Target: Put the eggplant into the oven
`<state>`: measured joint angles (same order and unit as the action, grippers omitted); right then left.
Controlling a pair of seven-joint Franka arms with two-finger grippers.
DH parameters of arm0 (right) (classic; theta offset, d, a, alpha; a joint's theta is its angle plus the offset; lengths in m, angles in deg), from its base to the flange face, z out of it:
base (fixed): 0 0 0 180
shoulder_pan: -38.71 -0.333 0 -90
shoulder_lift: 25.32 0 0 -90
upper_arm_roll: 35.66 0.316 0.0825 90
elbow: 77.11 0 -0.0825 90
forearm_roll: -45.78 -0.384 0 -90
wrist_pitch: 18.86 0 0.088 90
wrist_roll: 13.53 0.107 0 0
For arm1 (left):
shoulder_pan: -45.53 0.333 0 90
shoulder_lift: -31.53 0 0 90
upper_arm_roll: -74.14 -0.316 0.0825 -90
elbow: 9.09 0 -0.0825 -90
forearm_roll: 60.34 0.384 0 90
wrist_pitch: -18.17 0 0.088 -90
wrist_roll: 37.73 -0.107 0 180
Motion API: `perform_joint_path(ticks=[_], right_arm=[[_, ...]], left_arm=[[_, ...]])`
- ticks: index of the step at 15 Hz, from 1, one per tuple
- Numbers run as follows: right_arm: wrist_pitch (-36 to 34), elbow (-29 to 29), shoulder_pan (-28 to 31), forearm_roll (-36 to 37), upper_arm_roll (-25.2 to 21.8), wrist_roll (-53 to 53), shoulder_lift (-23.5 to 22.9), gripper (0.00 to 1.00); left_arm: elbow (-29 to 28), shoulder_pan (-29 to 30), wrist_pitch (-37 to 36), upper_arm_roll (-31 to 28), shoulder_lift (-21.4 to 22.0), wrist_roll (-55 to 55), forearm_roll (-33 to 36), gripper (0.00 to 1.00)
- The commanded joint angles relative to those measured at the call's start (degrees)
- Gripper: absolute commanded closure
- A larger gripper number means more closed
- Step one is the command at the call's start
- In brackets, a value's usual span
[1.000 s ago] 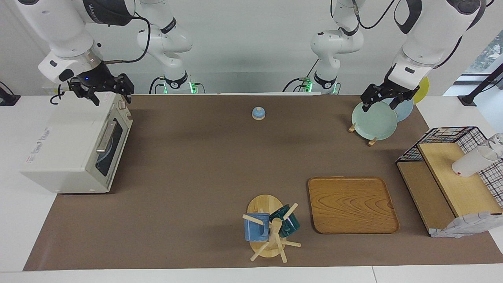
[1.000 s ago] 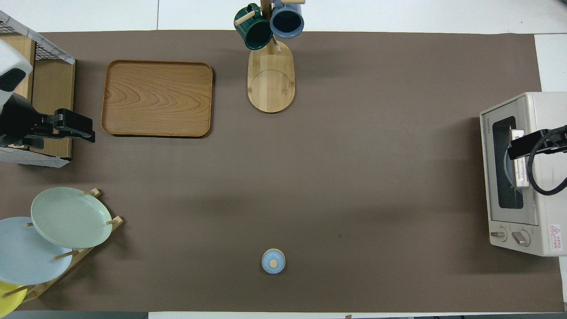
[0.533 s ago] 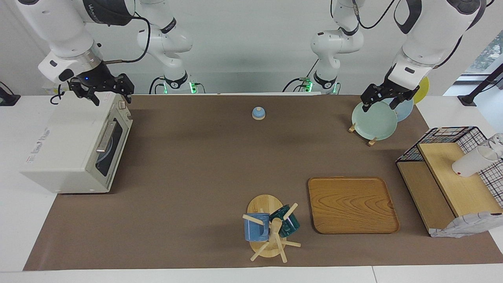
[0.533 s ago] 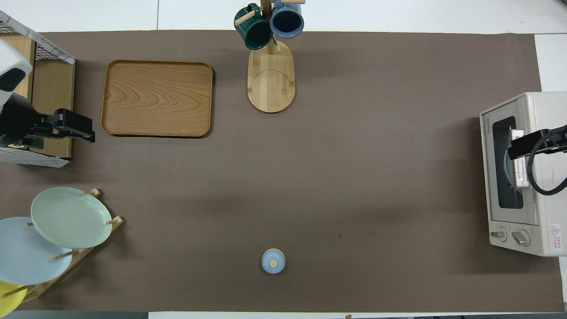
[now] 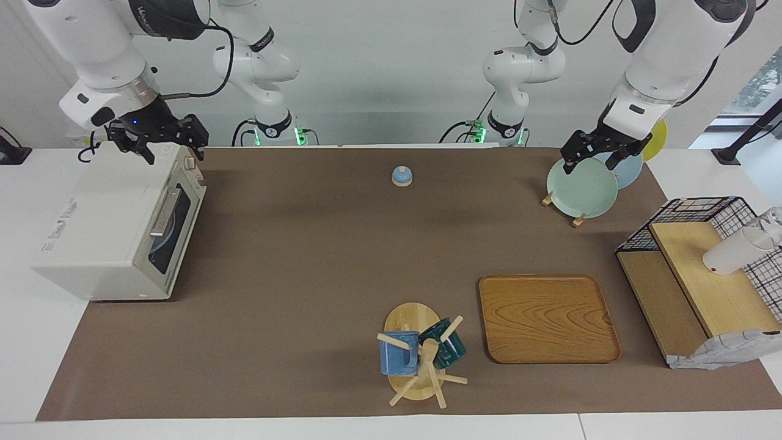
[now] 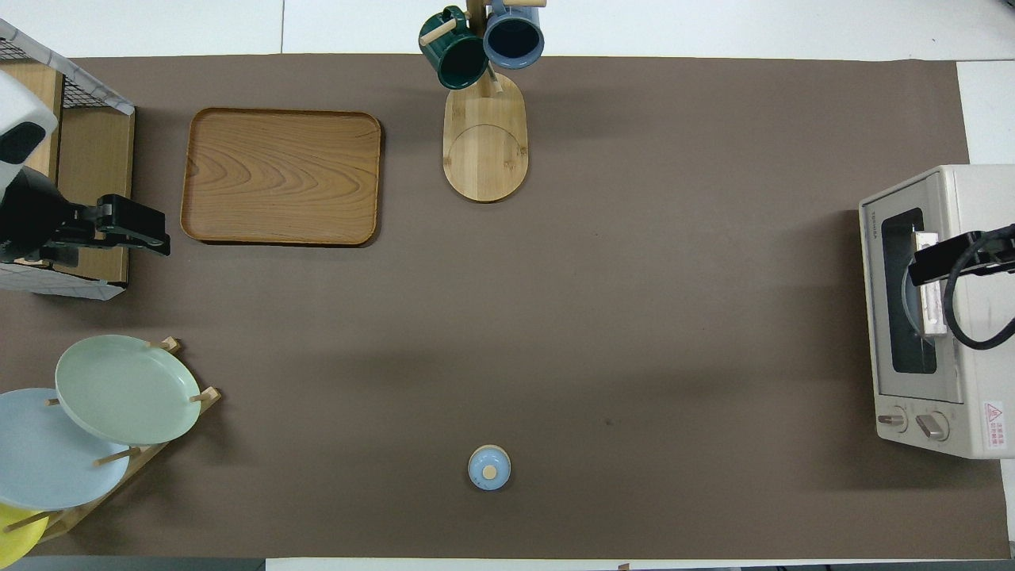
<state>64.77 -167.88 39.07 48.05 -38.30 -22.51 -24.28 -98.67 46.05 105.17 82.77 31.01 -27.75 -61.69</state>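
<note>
No eggplant shows anywhere on the table (image 5: 293,256); the oven (image 5: 116,226), door shut, sits at the right arm's end. The right gripper (image 5: 160,142) hangs over it, the left gripper (image 5: 602,153) near the plate rack (image 5: 580,186), both jaws spread, empty. With nothing to grasp, the task may stall. The oven's lettering is unreadable.

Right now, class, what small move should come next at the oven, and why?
Probably the right gripper should drop to the oven's bar handle and pull the door open: the door is shut, that gripper hangs over the oven's top, and no eggplant shows. The left gripper waits near the plate rack.
</note>
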Motion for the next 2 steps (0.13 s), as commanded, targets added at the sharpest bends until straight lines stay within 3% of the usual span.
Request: perform_joint_path(ticks=[1, 2], right_arm=[[0.5, -1.0, 0.6, -1.8, 0.1, 0.7, 1.0, 0.0], [0.6, -0.9, 0.5, -1.8, 0.1, 0.6, 1.0, 0.0]], left_arm=[[-2.1, 0.9, 0.5, 0.4, 1.8, -0.1, 0.6, 0.0], [-2.1, 0.9, 0.5, 0.4, 1.8, -0.1, 0.6, 0.0]])
